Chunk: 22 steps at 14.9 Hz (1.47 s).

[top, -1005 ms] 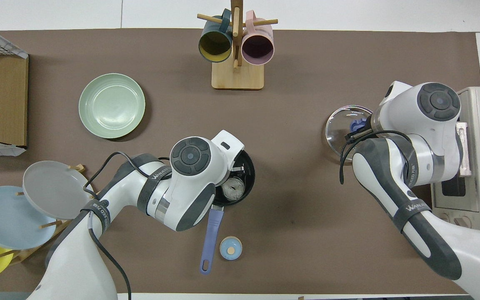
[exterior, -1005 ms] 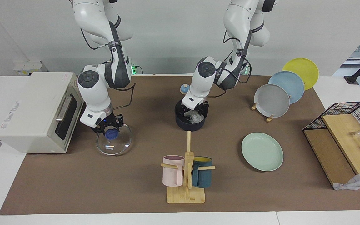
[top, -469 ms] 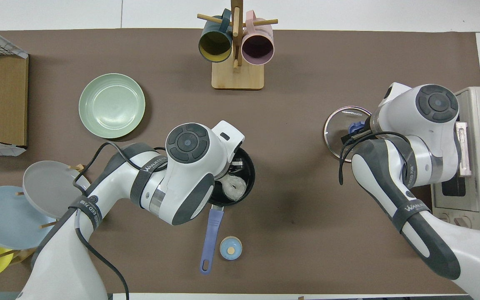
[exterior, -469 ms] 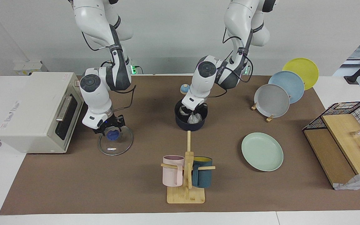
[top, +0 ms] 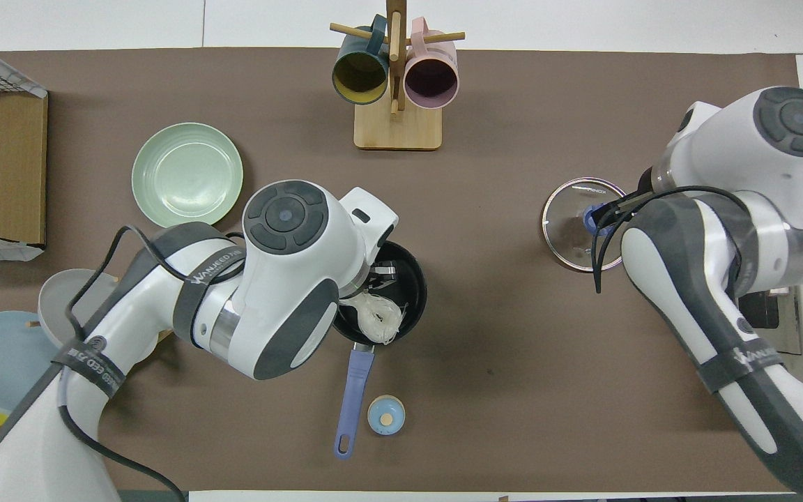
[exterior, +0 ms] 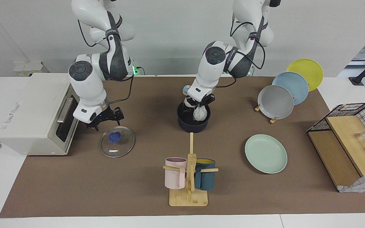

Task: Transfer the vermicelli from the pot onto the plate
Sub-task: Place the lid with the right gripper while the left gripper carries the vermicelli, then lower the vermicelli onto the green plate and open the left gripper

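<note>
My left gripper (exterior: 198, 106) is shut on the vermicelli (exterior: 200, 113), a whitish clump that hangs just above the open dark navy pot (exterior: 192, 124). In the overhead view the vermicelli (top: 375, 318) is over the pot's black inside (top: 410, 282), and the blue handle (top: 353, 390) points toward the robots. The mint-green plate (exterior: 265, 154) lies flat and bare, farther from the robots than the pot and toward the left arm's end; it also shows in the overhead view (top: 187, 176). My right gripper (exterior: 104, 119) is open, raised over the rim of the glass lid (exterior: 117, 141).
A toaster oven (exterior: 33, 110) stands at the right arm's end. A mug rack (exterior: 188, 180) with a pink and a teal mug stands farther out than the pot. Grey, blue and yellow plates (exterior: 276, 102) lean in a rack. A wire basket (exterior: 356, 114) stands at the left arm's end.
My left gripper closed on the vermicelli in the pot and lifted it above the rim. My right gripper let go of the lid's blue knob and rose toward the toaster oven.
</note>
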### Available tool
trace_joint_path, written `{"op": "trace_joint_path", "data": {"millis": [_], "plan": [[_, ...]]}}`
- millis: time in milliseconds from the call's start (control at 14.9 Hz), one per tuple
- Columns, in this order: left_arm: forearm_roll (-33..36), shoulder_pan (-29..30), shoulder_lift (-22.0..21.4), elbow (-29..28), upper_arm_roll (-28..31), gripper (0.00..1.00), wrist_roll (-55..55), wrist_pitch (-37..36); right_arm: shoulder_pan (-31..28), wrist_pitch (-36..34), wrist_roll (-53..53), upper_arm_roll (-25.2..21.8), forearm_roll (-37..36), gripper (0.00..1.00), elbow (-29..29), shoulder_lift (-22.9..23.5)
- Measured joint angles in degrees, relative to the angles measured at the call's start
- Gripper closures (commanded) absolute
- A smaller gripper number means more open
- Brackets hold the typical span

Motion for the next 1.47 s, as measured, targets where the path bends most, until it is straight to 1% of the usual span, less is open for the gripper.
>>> {"op": "trace_joint_path", "data": {"millis": [201,335,469,603,737,938,1072,1273,1474], "plan": [[-0.1,3.9,-0.8,7.2,0.1,1.00,1.5,-8.6,-1.6,-9.8,1.9,-0.1,0.4,0.00,6.3,-1.2],[-0.1,7.5,-0.9,11.5,0.2,1.00,3.9,-12.3,-2.3,-15.6,2.8,-0.1,0.5,0.00,9.0,-2.4],[-0.1,12.8,-0.8,13.9,0.4,1.00,8.2,-14.2,-2.7,-21.5,4.7,-0.1,0.5,0.00,10.0,-5.5],[-0.1,19.3,0.1,14.8,0.6,1.00,15.5,-14.3,-2.7,-25.7,6.5,-0.1,0.5,0.00,10.2,-9.7],[-0.1,25.0,1.4,15.2,0.7,1.00,23.2,-13.6,-2.8,-27.0,7.2,-0.1,0.4,0.00,10.0,-12.3],[0.2,29.6,5.6,15.5,0.7,1.00,29.7,-7.5,-4.8,-26.9,7.4,-0.1,0.5,0.00,9.4,-12.5],[0.8,30.7,9.8,16.5,0.7,1.00,32.2,-4.0,-6.1,-26.4,7.4,0.0,1.1,0.00,9.3,-12.0],[1.0,31.3,16.0,20.0,0.7,1.00,35.9,-2.6,-6.5,-26.8,7.4,-0.1,1.1,0.00,9.2,-11.0],[1.2,31.3,18.8,21.1,0.5,1.00,37.1,-0.6,-6.8,-27.0,7.4,-0.1,0.5,0.00,10.1,-9.3]]}}
